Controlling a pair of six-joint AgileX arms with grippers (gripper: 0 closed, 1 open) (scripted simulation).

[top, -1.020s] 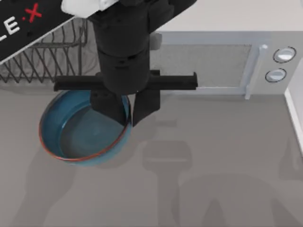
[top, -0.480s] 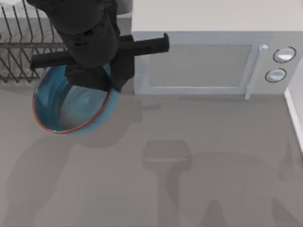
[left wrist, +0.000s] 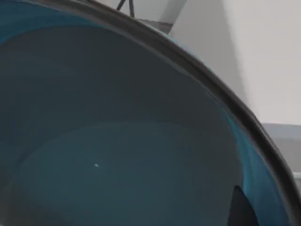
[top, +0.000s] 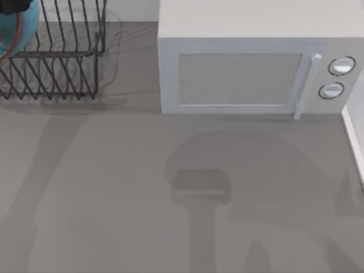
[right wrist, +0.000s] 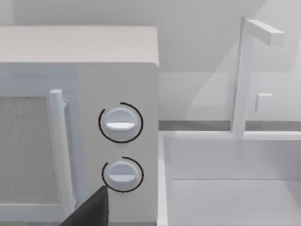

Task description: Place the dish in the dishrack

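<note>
One dark finger of the left gripper [left wrist: 240, 211] shows in the left wrist view, pressed against the inside wall of the dish [left wrist: 117, 141]. The blue bowl curves all around that finger and its grey bottom lies just past the tip, so the gripper is holding the dish by its wall. A bit of the dishrack [left wrist: 127, 5] peeks over the bowl's rim, far beyond the finger.

From above, the dish [top: 14, 31] sits at the far left corner, over the back end of the dishrack [top: 54, 62]. Its red rim crosses the black wires there.

A dark tip of the right gripper [right wrist: 91, 211] shows in the right wrist view. I cannot tell if this gripper is open or closed. The two round knobs [right wrist: 120, 123] of the microwave [right wrist: 75, 47] are just ahead of that tip. A white basin [right wrist: 225, 160] lies off to the side of it, beside the microwave.
</note>
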